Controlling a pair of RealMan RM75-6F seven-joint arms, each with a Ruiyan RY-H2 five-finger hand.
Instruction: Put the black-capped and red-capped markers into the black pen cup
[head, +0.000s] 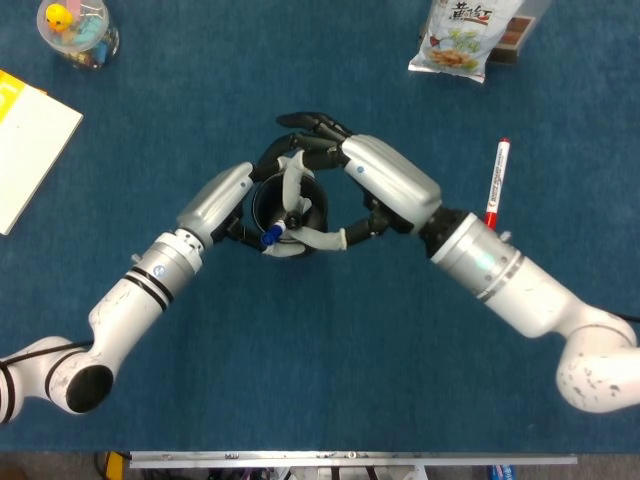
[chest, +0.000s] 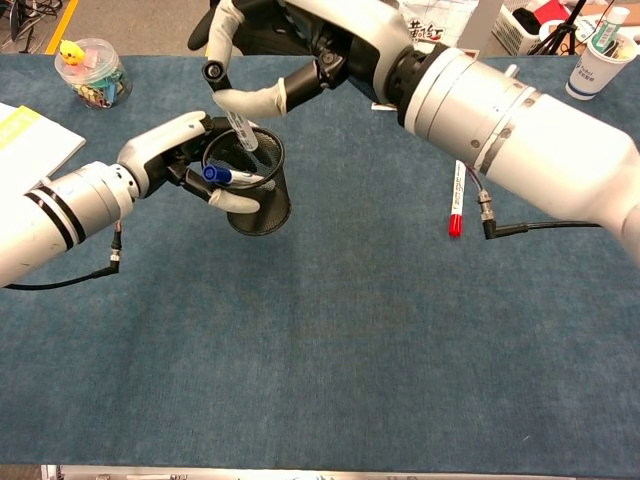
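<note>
Right hand (chest: 270, 60) reaches over the black pen cup (chest: 262, 190), pinching the black-capped marker (chest: 243, 130) between thumb and finger with its lower end dipping past the cup's rim. Left hand (chest: 185, 160) wraps around the cup from the side and holds it tilted; a blue-capped pen (chest: 228, 177) lies across the cup's mouth. Well off to the robot's right, the red-capped marker (chest: 457, 196) lies flat on the counter (chest: 330, 350), red cap pointing toward the near edge. Blue felt-like cloth covers the whole counter. At its far left corner sits a clear jar (head: 78, 30) holding coloured bits and a yellow duck, with a yellow-and-white pad (head: 25, 140) nearby. A snack bag (head: 460, 38) with black Chinese characters rests at the far edge. On the counter, a paper cup (chest: 598, 62) with blue print stands at the far right, and beyond the counter yellow floor tape (chest: 214, 35) shows on grey flooring.
</note>
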